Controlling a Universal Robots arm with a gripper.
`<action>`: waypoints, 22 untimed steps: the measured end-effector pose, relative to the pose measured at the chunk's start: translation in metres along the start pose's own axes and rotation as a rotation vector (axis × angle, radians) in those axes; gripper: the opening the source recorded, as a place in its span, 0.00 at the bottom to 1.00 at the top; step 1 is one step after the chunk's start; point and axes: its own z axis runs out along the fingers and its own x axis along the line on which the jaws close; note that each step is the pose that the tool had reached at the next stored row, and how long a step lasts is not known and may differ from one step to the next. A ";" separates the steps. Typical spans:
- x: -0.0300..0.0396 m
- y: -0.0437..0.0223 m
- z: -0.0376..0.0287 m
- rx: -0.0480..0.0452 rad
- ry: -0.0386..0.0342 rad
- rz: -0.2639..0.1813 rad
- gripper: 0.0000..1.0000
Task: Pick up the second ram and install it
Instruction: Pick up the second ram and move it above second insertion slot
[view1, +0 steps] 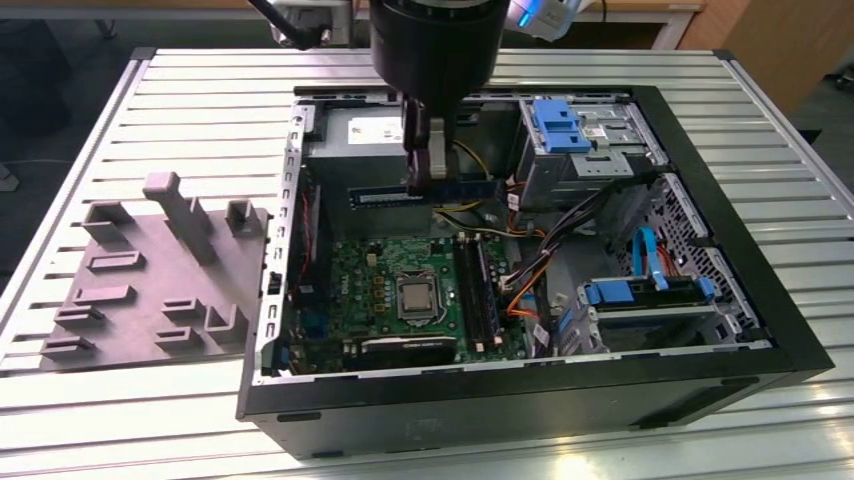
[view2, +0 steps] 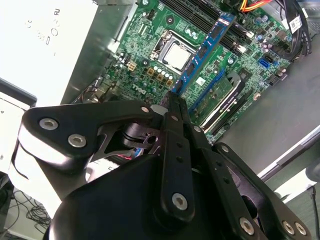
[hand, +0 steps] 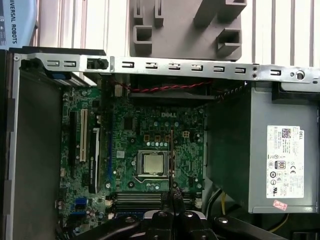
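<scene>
My gripper (view1: 424, 178) is shut on the second ram (view1: 461, 189), a long narrow stick with a blue face. It holds the stick level above the open computer case, over the far edge of the green motherboard (view1: 387, 265). In the second wrist view the ram (view2: 206, 49) runs out from the closed fingertips (view2: 173, 100) over the board. The first wrist view shows the ram (hand: 171, 150) edge-on beyond the gripper (hand: 173, 194), beside the silver chip (hand: 151, 163). The long dark memory slots (view1: 478, 290) lie below, toward the exterior view's right of the chip.
A grey plastic tray (view1: 147, 280) with upright posts stands on the slatted table at the exterior view's left of the case. Inside the case are the power supply (view1: 360, 130), blue drive brackets (view1: 561, 125) and loose orange and black cables (view1: 527, 290).
</scene>
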 end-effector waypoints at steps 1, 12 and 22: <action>0.0001 -0.0003 0.0006 0.0000 0.0000 0.000 0.11; 0.0006 -0.0033 0.0083 0.0003 -0.0002 0.004 0.11; 0.0012 -0.0056 0.0155 0.0007 -0.0003 0.010 0.11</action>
